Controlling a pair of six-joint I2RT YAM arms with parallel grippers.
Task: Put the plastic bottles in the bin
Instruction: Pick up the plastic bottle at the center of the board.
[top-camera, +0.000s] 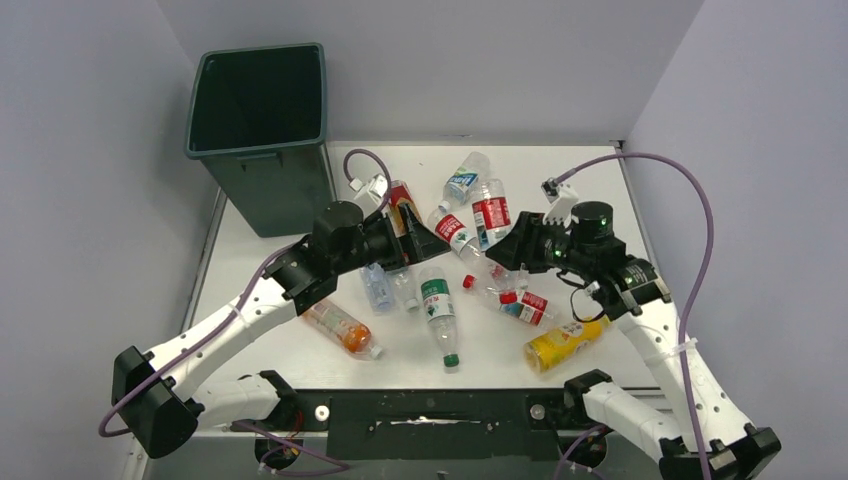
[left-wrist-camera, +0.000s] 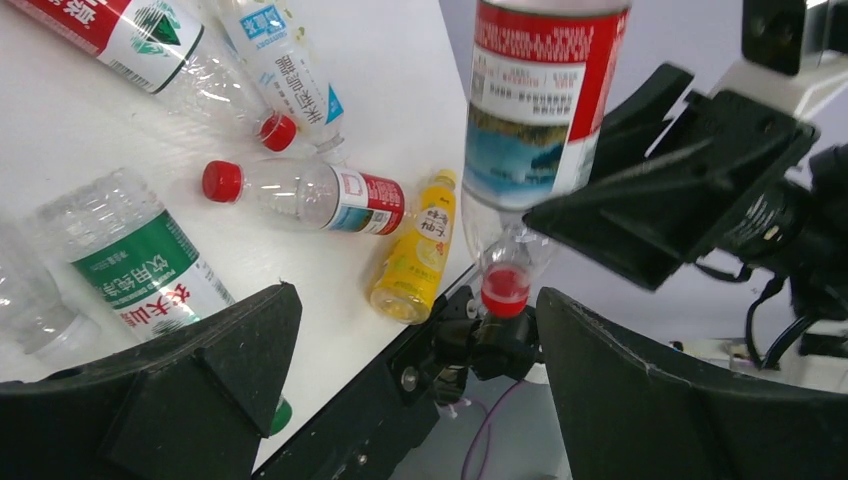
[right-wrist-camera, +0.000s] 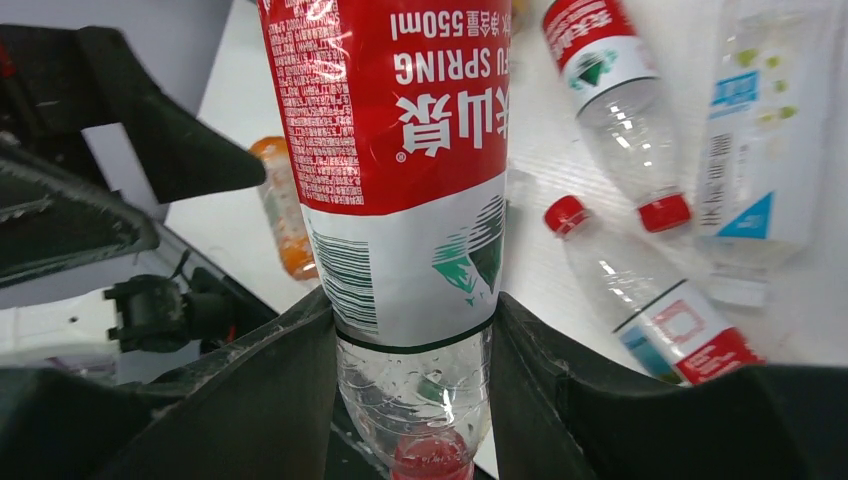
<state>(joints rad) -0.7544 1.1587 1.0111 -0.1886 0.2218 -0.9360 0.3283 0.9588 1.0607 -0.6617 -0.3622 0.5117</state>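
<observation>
My right gripper is shut on a clear bottle with a red label, gripping it just below the label near its red cap, above the table. The same bottle shows in the left wrist view. My left gripper is open and empty, facing the held bottle from the left with its jaws wide apart. The dark green bin stands at the far left corner. Several bottles lie on the table: green-labelled, orange, yellow, blue-labelled.
More bottles lie around the grippers: a red-labelled one, a small red-capped one, a clear one under the left arm. Grey walls close in the table. The yellow bottle lies near the front edge.
</observation>
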